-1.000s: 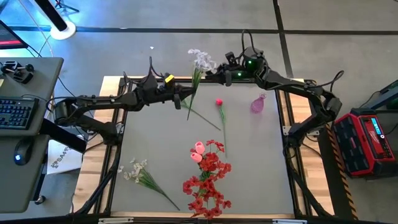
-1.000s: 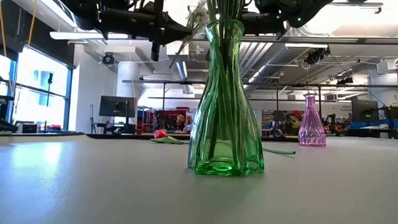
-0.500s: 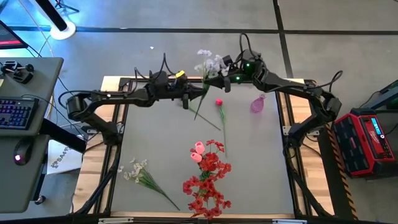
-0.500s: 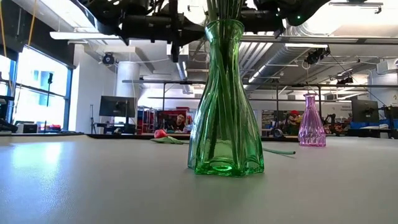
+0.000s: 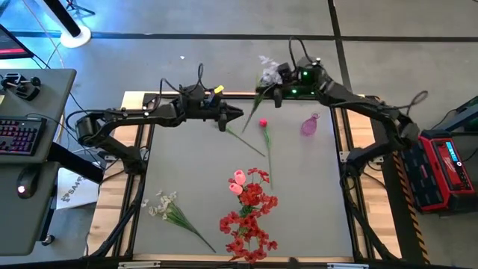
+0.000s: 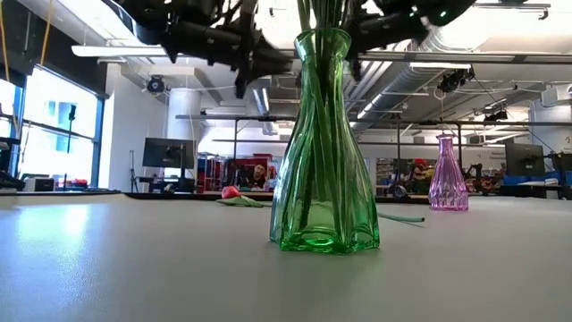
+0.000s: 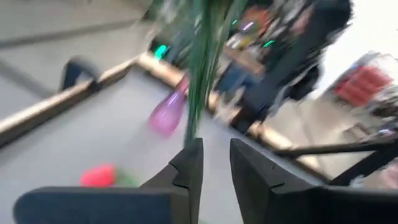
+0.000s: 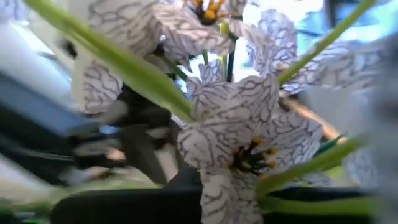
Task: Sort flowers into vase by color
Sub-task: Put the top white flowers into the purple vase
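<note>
Nowhere on the bench point(image 5: 299, 209) or the things on it can any lettering be read; a sheet on the floor beside the bench's left edge carries dark print, too small to make out.

The flowers come in several kinds. A white spray point(image 5: 270, 72) with dark-veined petals and yellow centres fills the right wrist view point(image 8: 242, 134), its thin green stem running down toward the bench. The right tool point(image 5: 275, 96) is clamped on that stem at the far edge of the bench. A second white spray point(image 5: 166, 205) lies near the front left corner. A heap of red blossom clusters point(image 5: 250, 217) lies at the front centre, with a pink bud point(image 5: 238, 181) at its far end. A single red bud point(image 5: 263, 123) lies farther back on its long stem. A small pink vase point(image 5: 309, 125) stands to the right of it, and the low view shows a green glass vase point(image 6: 322, 152) with stems in it.

The left tool point(image 5: 237, 113) hangs over the far part of the bench, its fingers point(image 7: 189, 171) a little apart with nothing between them.

A second ago the left tool was closed on this stem and the right tool stood wide apart; since then the spray has passed to the right and shifted rightward.
</note>
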You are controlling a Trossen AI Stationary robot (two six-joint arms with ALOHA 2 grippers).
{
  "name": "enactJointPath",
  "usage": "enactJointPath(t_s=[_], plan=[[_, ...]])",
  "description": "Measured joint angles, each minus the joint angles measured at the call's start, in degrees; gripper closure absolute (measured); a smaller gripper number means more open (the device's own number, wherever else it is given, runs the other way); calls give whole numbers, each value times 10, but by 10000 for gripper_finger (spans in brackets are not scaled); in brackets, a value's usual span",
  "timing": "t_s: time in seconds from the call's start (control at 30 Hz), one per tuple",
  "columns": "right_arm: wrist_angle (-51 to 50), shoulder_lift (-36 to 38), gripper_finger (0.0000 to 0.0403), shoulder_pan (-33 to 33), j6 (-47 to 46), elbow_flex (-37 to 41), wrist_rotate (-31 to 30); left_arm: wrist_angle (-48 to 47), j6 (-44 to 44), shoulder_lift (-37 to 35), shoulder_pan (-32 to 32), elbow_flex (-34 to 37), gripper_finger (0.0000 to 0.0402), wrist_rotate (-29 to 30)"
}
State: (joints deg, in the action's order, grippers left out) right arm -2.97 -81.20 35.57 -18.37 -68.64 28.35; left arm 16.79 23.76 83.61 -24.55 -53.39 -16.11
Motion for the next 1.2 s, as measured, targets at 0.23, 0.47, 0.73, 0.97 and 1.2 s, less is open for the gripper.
enactJointPath(t_s=[0.23,0.47,0.73,0.97,1.2], plan=[[-199,103,401,5,129,0,-189,-113,0,-16,0,0,317,48],[-294,191,402,5,133,0,-311,-105,-4,-16,2,0,316,48],[-440,241,402,25,119,-50,-430,-106,-5,-16,0,0,316,48],[-464,243,403,40,124,-77,-429,-105,-5,-16,-10,0,316,48],[-509,243,403,41,122,-93,-434,-105,-5,-16,-10,0,316,47]])
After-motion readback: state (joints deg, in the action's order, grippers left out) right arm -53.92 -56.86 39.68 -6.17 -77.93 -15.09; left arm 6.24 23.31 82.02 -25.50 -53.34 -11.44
